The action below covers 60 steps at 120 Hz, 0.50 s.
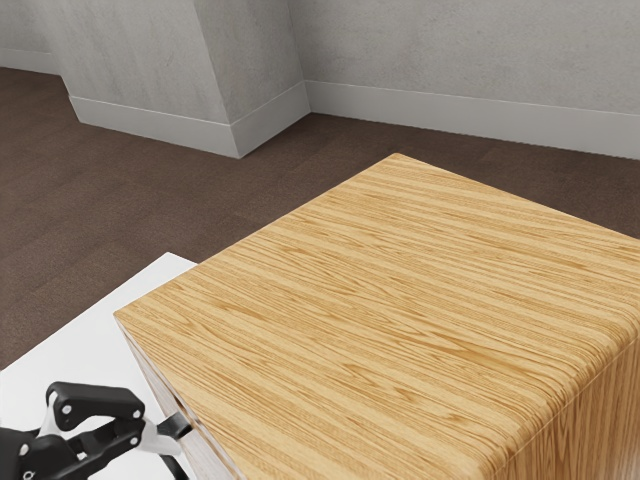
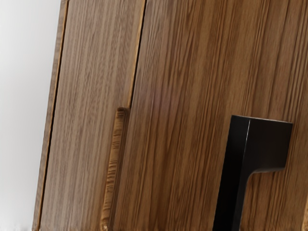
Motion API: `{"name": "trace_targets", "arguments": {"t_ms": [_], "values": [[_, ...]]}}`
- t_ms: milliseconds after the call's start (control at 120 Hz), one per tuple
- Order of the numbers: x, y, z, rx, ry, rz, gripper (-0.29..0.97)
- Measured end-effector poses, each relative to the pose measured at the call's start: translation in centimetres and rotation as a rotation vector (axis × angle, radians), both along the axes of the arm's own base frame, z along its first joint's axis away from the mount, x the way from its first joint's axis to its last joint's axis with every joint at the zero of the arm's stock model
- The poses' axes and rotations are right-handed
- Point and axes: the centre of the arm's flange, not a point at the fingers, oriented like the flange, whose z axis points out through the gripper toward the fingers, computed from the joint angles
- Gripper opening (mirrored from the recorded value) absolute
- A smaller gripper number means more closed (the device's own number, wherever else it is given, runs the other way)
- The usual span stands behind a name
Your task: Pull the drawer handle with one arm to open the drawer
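Note:
A light-wood cabinet (image 1: 400, 320) takes up most of the exterior view, seen from above its top. My black gripper (image 1: 165, 437) is at the lower left corner, right against the cabinet's front face. A short black piece (image 1: 177, 424), apparently the drawer handle, shows at the gripper's tip. In the wrist view the dark-wood drawer front (image 2: 192, 72) is very close, with the black bar handle (image 2: 250, 159) standing off it just ahead of my hand. A lighter wooden edge (image 2: 114, 168) runs along the seam beside that front.
The cabinet stands on a white surface (image 1: 90, 340) that reaches the exterior view's left. Dark floor (image 1: 120, 190) and grey walls (image 1: 450, 50) lie beyond. A second wood panel (image 2: 86, 120) sits beside the drawer front.

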Motion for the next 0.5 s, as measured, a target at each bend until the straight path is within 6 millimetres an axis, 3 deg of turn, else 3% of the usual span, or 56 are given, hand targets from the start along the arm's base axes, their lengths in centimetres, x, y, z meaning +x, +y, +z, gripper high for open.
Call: {"name": "trace_targets", "arguments": {"t_ms": [233,500], "values": [[0.1,-1.0,-1.4,-0.001,0.017,-0.028,0.67],[0.4,-1.1,-1.5,-0.013,0.011,-0.02,0.67]]}}
